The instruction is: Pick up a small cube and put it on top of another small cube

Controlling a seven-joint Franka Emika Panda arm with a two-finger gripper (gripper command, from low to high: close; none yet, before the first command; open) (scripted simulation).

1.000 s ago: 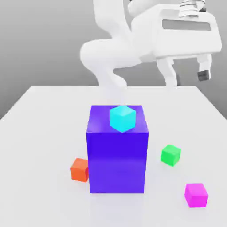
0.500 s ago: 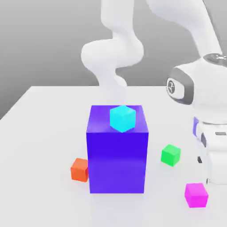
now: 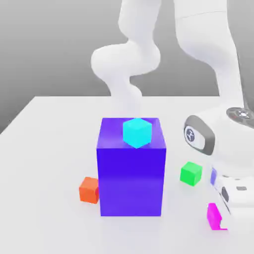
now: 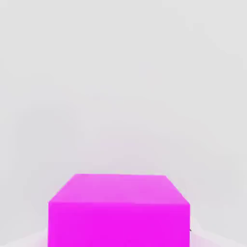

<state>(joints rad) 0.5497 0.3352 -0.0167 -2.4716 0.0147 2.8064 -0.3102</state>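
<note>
A magenta cube (image 3: 214,216) sits on the white table near the front, at the exterior view's right. My gripper (image 3: 230,217) has come down low right at it, and the hand hides the cube's right part. The same magenta cube (image 4: 119,212) looms very close in the hand view. A green cube (image 3: 191,173) rests on the table a little farther back. An orange-red cube (image 3: 89,189) lies at the exterior view's left, beside the big block. A cyan cube (image 3: 137,132) stands on top of that block.
A tall blue-purple block (image 3: 131,178) stands in the middle of the white table (image 3: 44,149), between the orange-red cube and the green one. The arm's white links rise behind it and above the hand at the exterior view's right.
The hand has dropped from high above the table down to the magenta cube and now covers part of it. None of the cubes has moved.
</note>
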